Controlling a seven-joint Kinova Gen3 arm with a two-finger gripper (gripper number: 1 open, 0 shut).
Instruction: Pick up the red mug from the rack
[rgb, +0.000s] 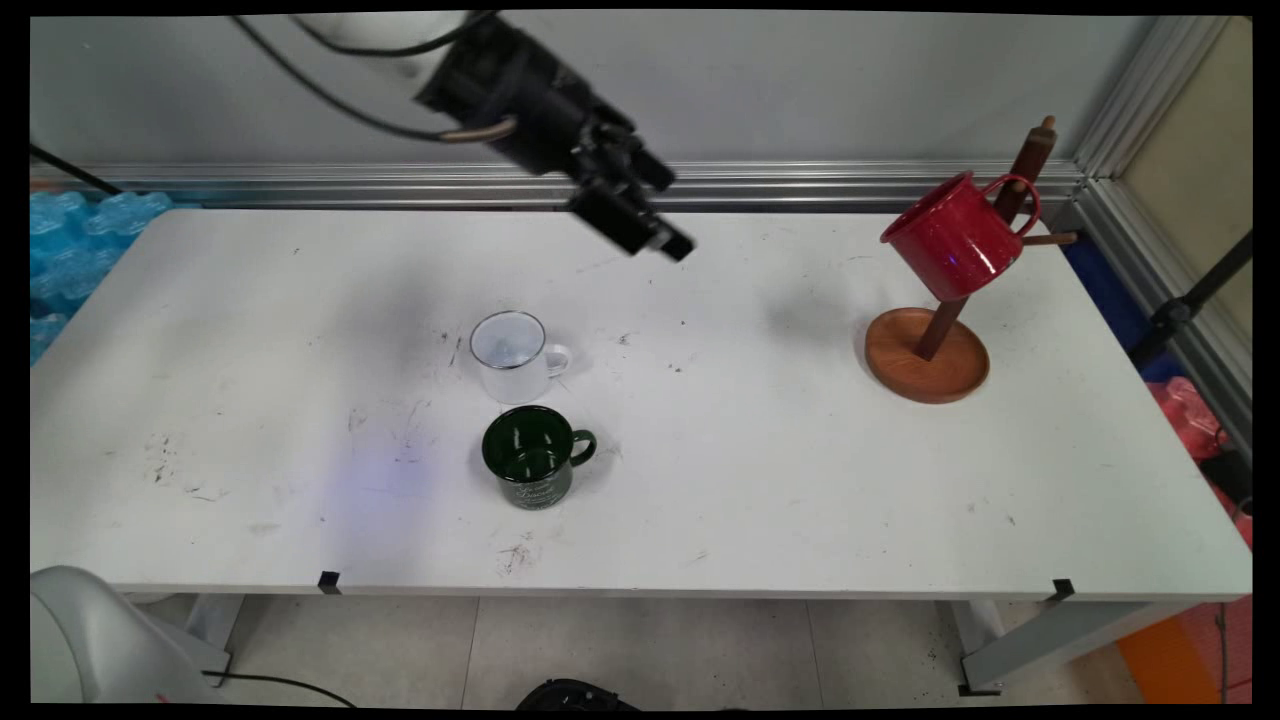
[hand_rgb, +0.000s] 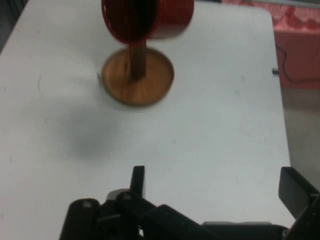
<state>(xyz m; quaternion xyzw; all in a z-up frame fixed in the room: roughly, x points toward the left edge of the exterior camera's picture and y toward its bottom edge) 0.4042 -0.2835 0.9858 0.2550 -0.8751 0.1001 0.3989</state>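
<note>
Nearest the camera, a green mug (rgb: 530, 458) is standing upright on the white counter (rgb: 800, 480), its handle pointing to the picture's right. Just behind it, close but apart, a white mug (rgb: 512, 356) is standing upright too, handle also pointing right.

Farther back, the hand (rgb: 640, 232) is hanging high above the counter's far middle, tilted down toward the picture's right. It is holding nothing; in the hand view its two fingers (hand_rgb: 138, 181) are standing wide apart with bare counter between them.

Well to the right of the hand, near the far right corner, a wooden rack (rgb: 928, 355) is resting on its round base, its post leaning up and to the right. A red mug (rgb: 950, 249) is hanging by its handle on a peg of that post, tipped so its mouth is facing left and upward, toward the hand's side. In the hand view the rack (hand_rgb: 138, 76) and the red mug (hand_rgb: 148, 19) are lying straight ahead, well apart from the fingers.
</note>
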